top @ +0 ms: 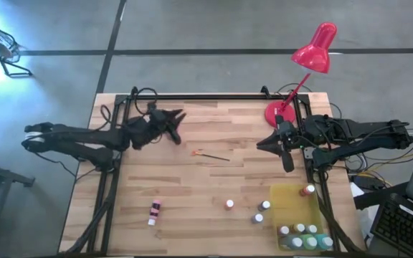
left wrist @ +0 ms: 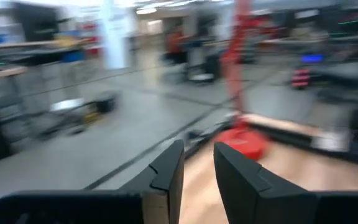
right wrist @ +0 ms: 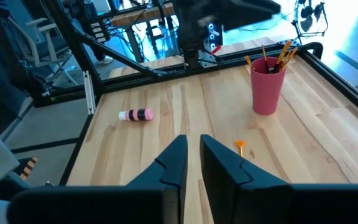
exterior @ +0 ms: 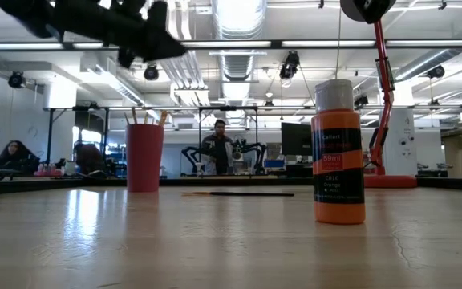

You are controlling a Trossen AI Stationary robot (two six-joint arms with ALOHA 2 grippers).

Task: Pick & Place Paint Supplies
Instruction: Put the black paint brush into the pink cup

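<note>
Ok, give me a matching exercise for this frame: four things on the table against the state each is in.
1 pink bottle
2 orange bottle
3 red cup
4 yellow tray

A holds brushes
B lies on its side
C holds several bottles
D stands upright

Pairs: 1-B, 2-D, 3-A, 4-C

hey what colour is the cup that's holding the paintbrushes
Pinkish red. The cup shows best in the right wrist view, with brushes standing in it.
</note>
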